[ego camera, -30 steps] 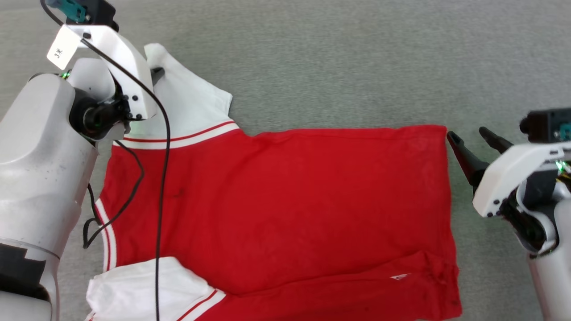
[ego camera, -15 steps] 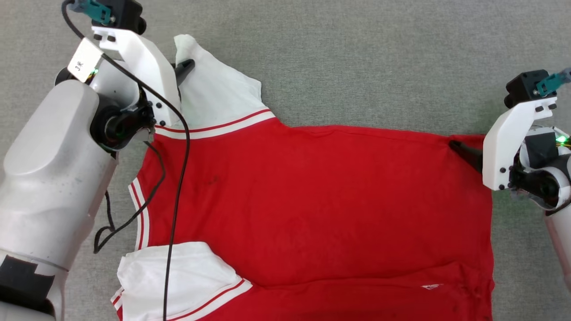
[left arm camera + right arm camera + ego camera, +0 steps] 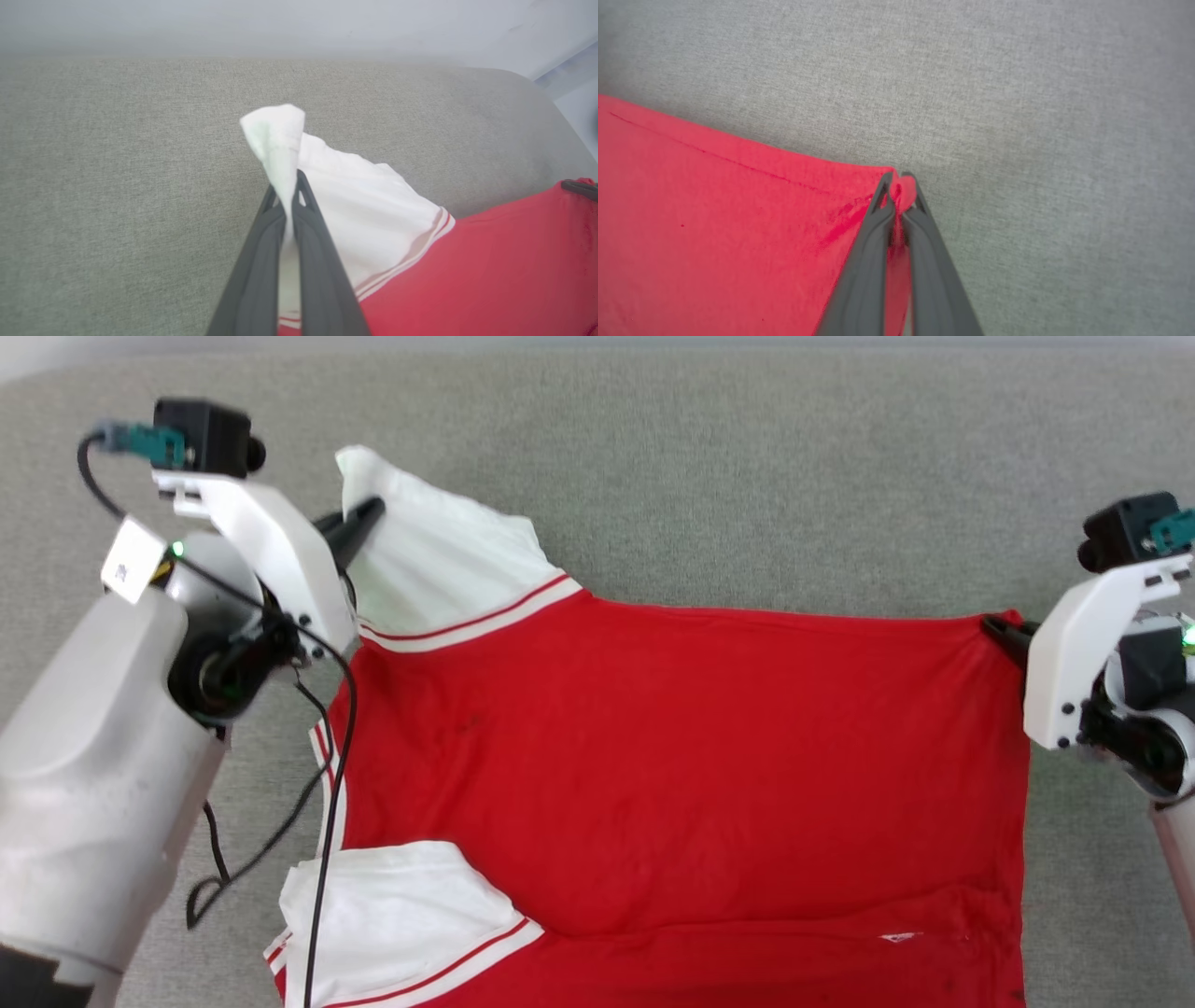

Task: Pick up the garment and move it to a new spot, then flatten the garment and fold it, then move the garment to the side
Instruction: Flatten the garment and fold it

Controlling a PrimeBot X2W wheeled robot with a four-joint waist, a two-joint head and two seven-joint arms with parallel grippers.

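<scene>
Now the gray fabric surface (image 3: 747, 476) holds the red jersey T-shirt (image 3: 672, 756), stretched long-ways left to right, lying below both grippers in the frame. My left gripper (image 3: 364, 518) pinches the white sleeve (image 3: 448, 569) at upper left. My right gripper (image 3: 1001, 631), wide open a second ago, now pinches the red hem corner (image 3: 859, 179) at right.

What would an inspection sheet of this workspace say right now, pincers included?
Surface: grey woven fabric surface, flat.
Job's things: red jersey T-shirt with white sleeves, spread out, a fold along its near edge.
Clutter: nothing seen.
Pincers: left pincer shut on the far white sleeve; right pincer shut on the shirt's far red hem corner.
Cables: black cable hangs over the shirt's sleeve end.
Surroundings: pale wall behind the surface.
</scene>
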